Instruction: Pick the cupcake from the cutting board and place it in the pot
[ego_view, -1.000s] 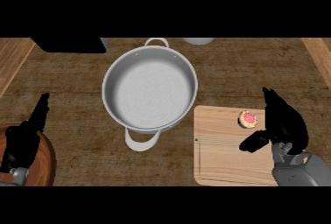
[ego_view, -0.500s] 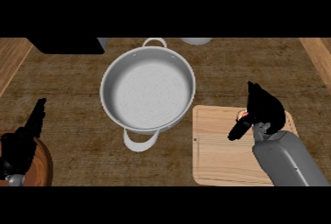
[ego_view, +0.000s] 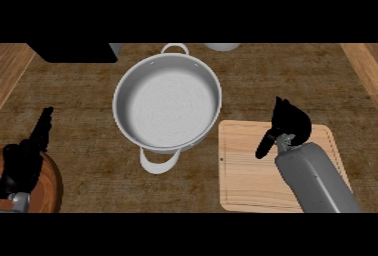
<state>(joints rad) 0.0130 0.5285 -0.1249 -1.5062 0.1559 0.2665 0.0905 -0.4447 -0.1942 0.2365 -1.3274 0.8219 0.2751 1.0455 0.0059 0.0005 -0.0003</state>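
Right fingers (ego_view: 283, 114): straight and close together, pointing away over the far right part of the cutting board (ego_view: 247, 172); nothing shows between them.
Right thumb (ego_view: 263, 148): stands well apart from the fingers, angled down toward the wood, so the right hand (ego_view: 288, 127) reads as wide and not closed on anything.
Cupcake: does not show; judged to sit on the cutting board beneath the right hand, which hides that spot.
Handling of the cupcake: judged light, soft and easily crushed, with a topping that smears. The lower sides, at the wrapper, are the better place to take hold, thumb on one side and fingers on the other, rather than the top.
Right forearm (ego_view: 316, 177): grey, lying across the right half of the cutting board from the lower edge.
Cutting board: pale wood, just beside the pot on its right.
Pot (ego_view: 166, 107): grey metal, empty, wide-mouthed, its near handle (ego_view: 158, 163) pointing toward the onlooker. The opening is judged roomy enough for an easy set-down.
Step in hand: the grasp is not yet made.
Left hand (ego_view: 24, 159): resting at the left edge, fingers straight and holding nothing, above a round wooden piece (ego_view: 50, 187).
Counter (ego_view: 81, 107): dark wood grain under everything.
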